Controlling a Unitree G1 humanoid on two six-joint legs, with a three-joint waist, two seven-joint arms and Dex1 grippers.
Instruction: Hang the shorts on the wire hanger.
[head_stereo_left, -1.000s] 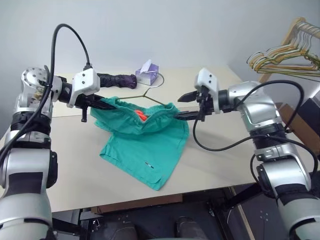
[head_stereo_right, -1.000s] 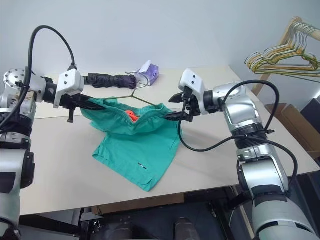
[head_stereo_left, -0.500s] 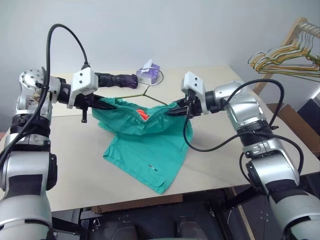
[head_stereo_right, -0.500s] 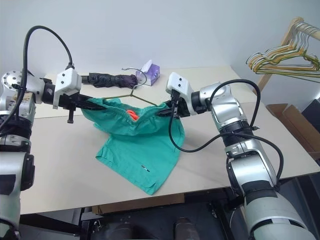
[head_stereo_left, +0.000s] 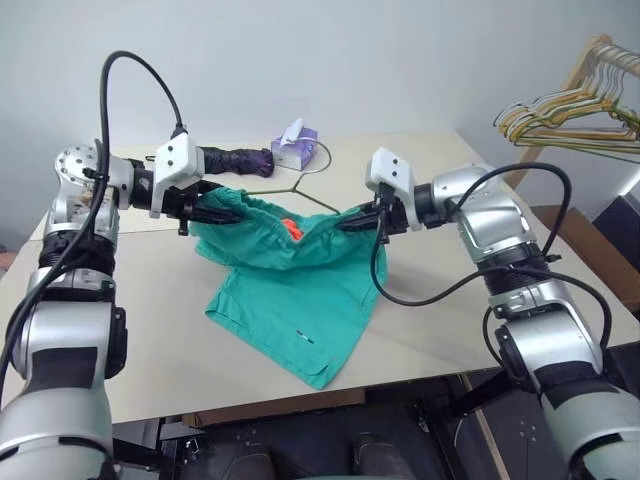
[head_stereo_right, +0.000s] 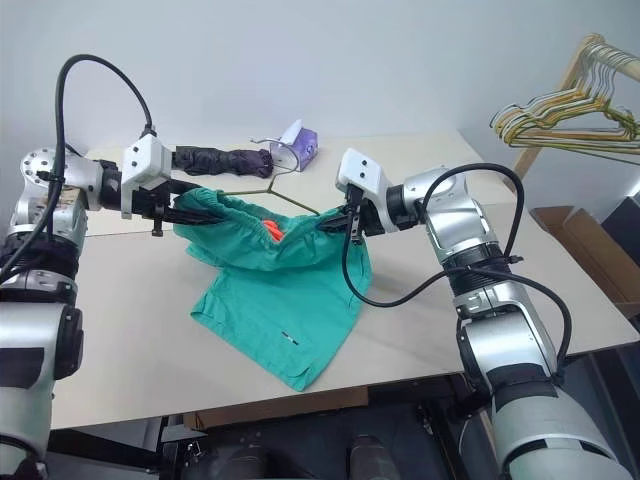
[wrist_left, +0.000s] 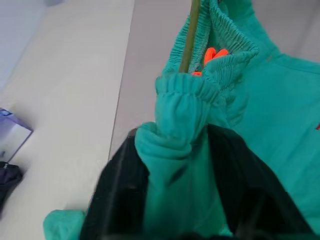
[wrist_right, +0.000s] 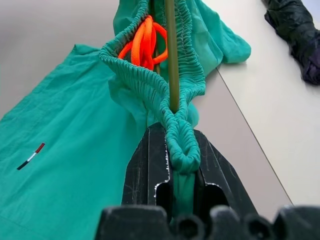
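Sagging teal shorts (head_stereo_left: 285, 285), gathered waistband, orange drawstring (wrist_right: 145, 42) showing.

head stereo: my two eyes look forward-down over the table (head_stereo_left: 150, 330) | wrist cams: close along each end effector | shared: shorts (head_stereo_left: 290, 300) waistband

The soft teal-green shorts (head_stereo_left: 290, 280) with a bunched stretchy waistband are held up by the two ends of the waistband, above the table. The waistband is pulled out long and sags a little in the middle. An orange string (wrist_right: 146, 41) shows inside it. The legs hang down and spread flat on the table. The thin grey-brown wire hanger (head_stereo_left: 303, 187) runs through the open waistband, and its curled hook sticks out behind the shorts.
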